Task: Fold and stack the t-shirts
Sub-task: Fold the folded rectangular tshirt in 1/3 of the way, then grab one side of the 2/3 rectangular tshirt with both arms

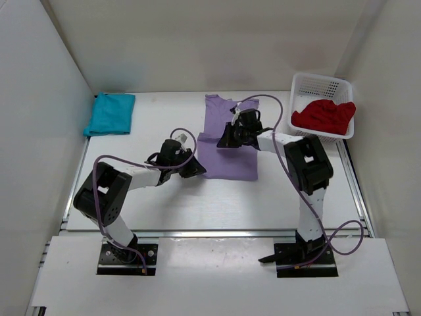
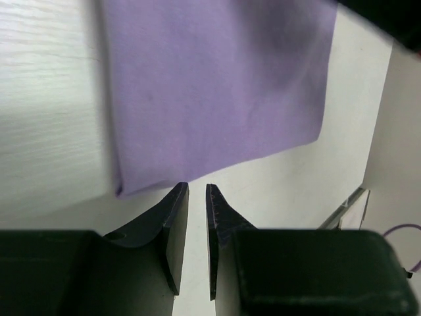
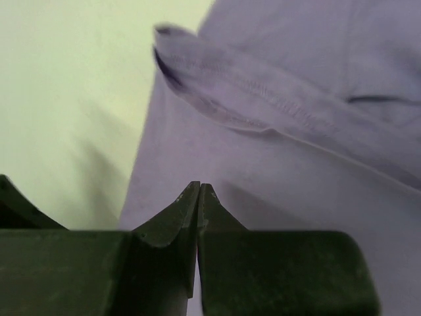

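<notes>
Left pincer (image 2: 197,189), a narrow slit apart and empty, sits just off the near edge of the lavender shirt (image 1: 230,161); right pincer (image 3: 198,187) is closed tight over its middle. That shirt lies flat in the middle of the counter (image 1: 164,204), its long axis running from the arms toward the back wall.

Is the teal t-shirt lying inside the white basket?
No, the teal t-shirt lies at the far left, while the white basket at the far right holds the red t-shirt.
</notes>
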Available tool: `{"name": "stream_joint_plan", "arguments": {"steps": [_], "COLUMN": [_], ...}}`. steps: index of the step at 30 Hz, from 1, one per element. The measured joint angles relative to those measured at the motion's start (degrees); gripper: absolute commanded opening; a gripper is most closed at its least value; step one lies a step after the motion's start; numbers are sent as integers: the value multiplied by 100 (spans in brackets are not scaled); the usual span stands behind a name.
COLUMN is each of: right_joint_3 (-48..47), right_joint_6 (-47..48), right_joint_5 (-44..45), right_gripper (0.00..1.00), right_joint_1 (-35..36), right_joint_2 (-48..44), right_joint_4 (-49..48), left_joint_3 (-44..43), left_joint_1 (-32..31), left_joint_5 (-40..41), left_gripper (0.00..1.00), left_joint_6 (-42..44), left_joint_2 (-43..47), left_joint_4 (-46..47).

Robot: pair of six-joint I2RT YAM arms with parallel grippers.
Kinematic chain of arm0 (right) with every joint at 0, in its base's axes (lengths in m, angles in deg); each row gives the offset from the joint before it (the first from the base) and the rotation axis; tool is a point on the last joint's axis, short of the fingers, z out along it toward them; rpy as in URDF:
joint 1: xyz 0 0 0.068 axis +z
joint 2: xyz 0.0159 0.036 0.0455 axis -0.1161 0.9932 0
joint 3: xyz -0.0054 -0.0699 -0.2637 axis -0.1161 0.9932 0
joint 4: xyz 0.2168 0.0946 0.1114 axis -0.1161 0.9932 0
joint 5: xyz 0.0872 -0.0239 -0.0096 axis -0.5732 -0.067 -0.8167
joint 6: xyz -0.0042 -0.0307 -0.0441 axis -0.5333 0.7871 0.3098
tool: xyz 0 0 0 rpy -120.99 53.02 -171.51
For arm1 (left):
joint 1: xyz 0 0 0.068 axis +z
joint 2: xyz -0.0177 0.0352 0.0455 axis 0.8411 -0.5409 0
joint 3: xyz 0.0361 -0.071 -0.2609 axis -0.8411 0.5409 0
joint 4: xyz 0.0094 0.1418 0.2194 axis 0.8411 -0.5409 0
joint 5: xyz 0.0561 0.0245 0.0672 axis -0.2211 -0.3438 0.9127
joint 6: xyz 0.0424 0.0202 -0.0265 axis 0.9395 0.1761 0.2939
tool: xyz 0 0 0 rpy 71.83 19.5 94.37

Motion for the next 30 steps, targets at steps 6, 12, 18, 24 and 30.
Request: {"name": "stream_joint_plan", "arguments": {"steps": [6,12,18,24,30], "right_joint_3": [-817,-1255,-1274,-1064,553], "right_joint_6": [-315,-623,-730,-658,-501], "right_joint_5": [-612,-758,-654,-538,-249], "right_gripper": [0,0,0,8,34], "right_joint_1": [4,-136,-175,-197,-236], "right_joint_2": [1202,1480,1604,1329,-839], "right_joint_4": [107,-129,-168,-96,-195], "left_joint_3": [-2,50,238,660,570], "left_joint_1": [122,162,271,310,413], "left_joint_5": [7,9,11,391,431], "left_gripper": [29,31,35,49,60], "left_joint_6": [39,59,44,0,13], "left_joint_2": [-118,-205,-199,378,413], "left_joint_4": [-28,-87,-81,-98,-52]}}
